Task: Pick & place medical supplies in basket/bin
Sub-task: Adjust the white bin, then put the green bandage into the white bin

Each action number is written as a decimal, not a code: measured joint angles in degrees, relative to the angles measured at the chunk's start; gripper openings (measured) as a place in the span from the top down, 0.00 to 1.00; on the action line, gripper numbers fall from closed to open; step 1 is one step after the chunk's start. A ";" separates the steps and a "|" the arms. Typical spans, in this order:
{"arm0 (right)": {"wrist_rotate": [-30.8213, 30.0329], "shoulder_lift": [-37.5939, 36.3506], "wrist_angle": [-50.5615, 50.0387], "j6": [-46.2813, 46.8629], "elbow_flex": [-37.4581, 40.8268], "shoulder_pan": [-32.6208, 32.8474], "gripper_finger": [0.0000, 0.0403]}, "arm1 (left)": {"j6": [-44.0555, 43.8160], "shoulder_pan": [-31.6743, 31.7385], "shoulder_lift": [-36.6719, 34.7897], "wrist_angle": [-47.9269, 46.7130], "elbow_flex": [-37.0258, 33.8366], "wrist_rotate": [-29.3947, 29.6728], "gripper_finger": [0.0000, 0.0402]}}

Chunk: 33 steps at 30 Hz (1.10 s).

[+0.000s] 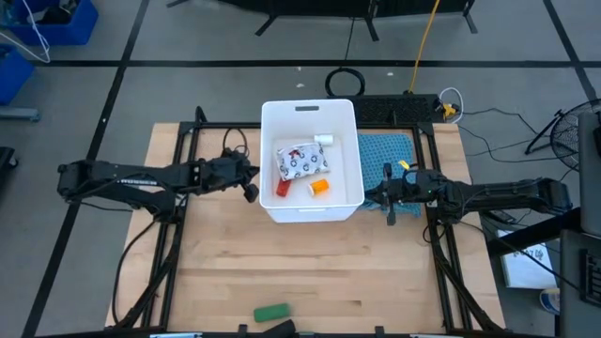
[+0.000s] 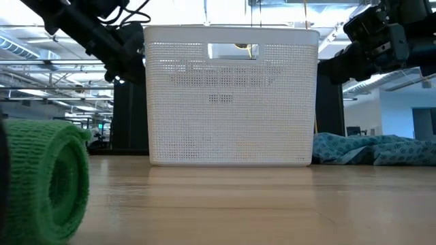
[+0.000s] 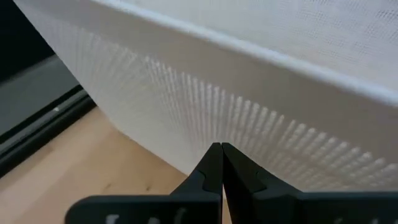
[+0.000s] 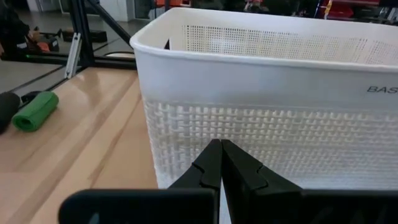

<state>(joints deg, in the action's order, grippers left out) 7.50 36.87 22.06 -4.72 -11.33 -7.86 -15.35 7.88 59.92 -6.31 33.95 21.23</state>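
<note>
The white bin stands mid-table, its near wall filling the middle of the low view. In it lie a white printed pouch, a red bottle, an orange bottle and a white bottle. A green bandage roll and a dark block rest on the table by its near edge. My left gripper is shut, just left of the bin's left wall. My right gripper is shut, a little right of the right wall.
A teal cloth lies on the table right of the bin, under my right gripper. Bare wood stretches between the bin and the near edge. The green roll looms close in the low view. Cables lie beyond the far edge.
</note>
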 joint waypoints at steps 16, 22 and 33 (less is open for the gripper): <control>0.01 -5.60 -5.26 -0.63 0.00 0.00 1.00 | -2.30 -13.76 -10.04 -16.82 0.02 5.69 1.00; 0.14 -6.03 -5.34 -0.56 0.00 0.00 1.00 | 6.26 -27.14 -10.53 -14.12 0.02 9.41 1.00; 0.20 -6.02 -5.43 -0.37 0.00 0.07 1.00 | 16.78 -40.10 -15.50 -4.82 -3.85 19.37 1.00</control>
<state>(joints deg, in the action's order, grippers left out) 7.70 30.85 16.64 -5.09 -11.33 -7.79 1.43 -32.22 44.42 -11.13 30.10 40.60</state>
